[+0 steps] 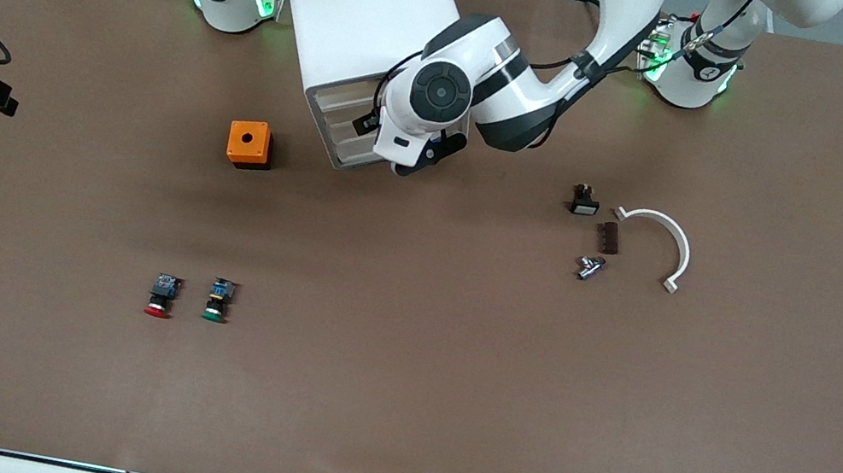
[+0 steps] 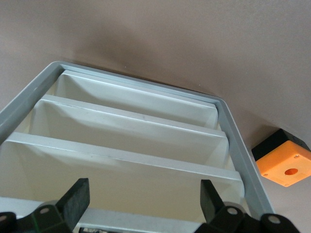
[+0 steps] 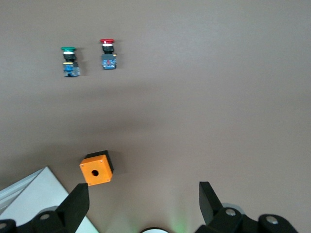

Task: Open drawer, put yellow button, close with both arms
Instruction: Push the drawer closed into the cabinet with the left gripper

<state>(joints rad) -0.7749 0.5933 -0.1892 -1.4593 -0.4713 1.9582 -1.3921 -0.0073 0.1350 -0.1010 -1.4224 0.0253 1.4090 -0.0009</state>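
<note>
The white cabinet point(image 1: 362, 5) stands between the arm bases. Its drawer, the topmost point(image 2: 141, 219), shows as a pale lip at the left wrist view's edge, with three drawers point(image 2: 131, 128) below it. All fronts look flush. My left gripper point(image 1: 383, 134) is at the cabinet's front, open and empty, and its fingertips point(image 2: 77, 194) straddle the top drawer's lip. My right gripper point(image 3: 144, 191) is open and empty, high over the table near the orange box; it is at the left edge of the front view. The yellow button does not show in any view.
An orange box point(image 1: 249, 144) with a hole sits beside the cabinet toward the right arm's end. A red-capped button point(image 1: 160, 296) and a green-capped button point(image 1: 218, 300) lie nearer the front camera. A white curved piece point(image 1: 668, 237) and small parts point(image 1: 589, 268) lie toward the left arm's end.
</note>
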